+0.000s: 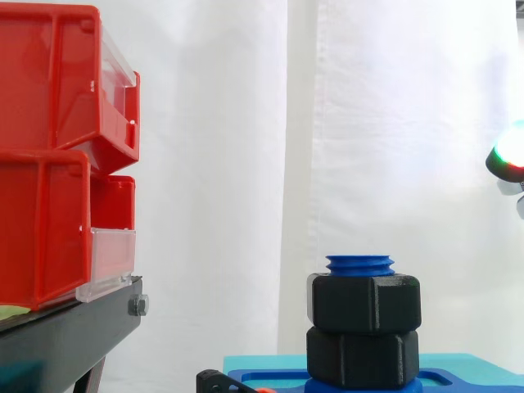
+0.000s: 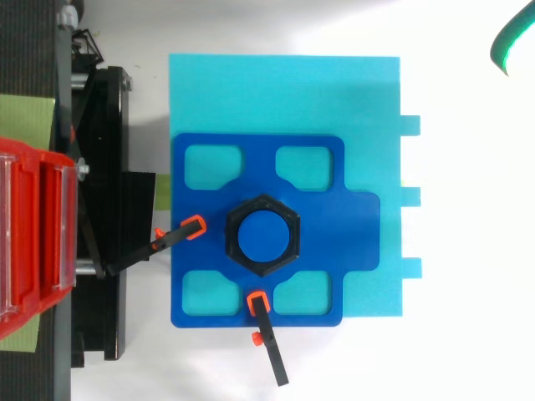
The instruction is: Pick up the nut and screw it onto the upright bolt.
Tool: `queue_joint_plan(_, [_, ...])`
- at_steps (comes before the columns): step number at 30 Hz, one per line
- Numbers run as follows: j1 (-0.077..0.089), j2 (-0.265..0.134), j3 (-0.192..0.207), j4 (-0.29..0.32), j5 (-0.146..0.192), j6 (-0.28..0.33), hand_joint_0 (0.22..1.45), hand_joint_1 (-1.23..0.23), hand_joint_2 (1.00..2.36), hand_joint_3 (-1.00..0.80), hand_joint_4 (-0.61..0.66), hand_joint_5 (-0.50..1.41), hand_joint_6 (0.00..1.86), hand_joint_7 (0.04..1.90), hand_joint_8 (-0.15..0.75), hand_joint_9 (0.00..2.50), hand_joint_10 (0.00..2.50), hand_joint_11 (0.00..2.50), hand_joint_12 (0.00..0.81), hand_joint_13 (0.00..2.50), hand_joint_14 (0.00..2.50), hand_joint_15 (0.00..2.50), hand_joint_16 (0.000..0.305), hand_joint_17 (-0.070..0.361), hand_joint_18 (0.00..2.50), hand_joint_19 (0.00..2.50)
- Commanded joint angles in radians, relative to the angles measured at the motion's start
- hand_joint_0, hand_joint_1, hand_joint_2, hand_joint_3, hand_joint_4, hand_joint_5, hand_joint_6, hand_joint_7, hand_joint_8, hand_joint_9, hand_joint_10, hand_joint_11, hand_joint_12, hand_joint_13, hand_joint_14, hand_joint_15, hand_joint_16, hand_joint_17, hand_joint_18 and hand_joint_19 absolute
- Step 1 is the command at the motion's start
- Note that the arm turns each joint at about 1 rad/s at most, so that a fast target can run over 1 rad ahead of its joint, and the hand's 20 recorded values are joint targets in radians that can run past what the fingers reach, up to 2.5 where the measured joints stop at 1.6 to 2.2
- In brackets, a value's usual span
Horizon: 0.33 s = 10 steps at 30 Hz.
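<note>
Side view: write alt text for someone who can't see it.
An upright blue bolt carries two stacked black hex nuts, the upper nut just below its threaded top, the lower nut beneath. Red bins sit on a black stand at left; the hand is at the right edge.

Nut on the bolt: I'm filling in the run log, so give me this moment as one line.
nut: sits on upright bolt, stacked above lower nut | hand: at side view's right edge, apart from nut
</note>
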Motion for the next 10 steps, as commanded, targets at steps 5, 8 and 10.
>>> queue_joint_plan(5, [0.0,0.0,0.001,0.0,0.0,0.0,0.48,-0.51,1.0,-0.5,0.04,-0.23,0.5,0.66,0.167,0.08,0.0,0.0,0.327,0.01,0.0,0.0,0.048,0.109,0.0,0.01])
queue_joint_plan(8, [0.0,0.0,0.001,0.0,0.0,0.0,0.48,-0.51,1.0,-0.5,0.04,-0.23,0.5,0.65,0.168,0.1,0.0,0.0,0.327,0.02,0.0,0.0,0.048,0.108,0.0,0.01])
queue_joint_plan(10, [0.0,0.001,0.0,0.0,0.001,0.0,0.48,-0.51,1.0,-0.5,0.04,-0.23,0.5,0.7,0.164,0.07,0.0,0.0,0.326,0.01,0.0,0.0,0.048,0.108,0.0,0.01])
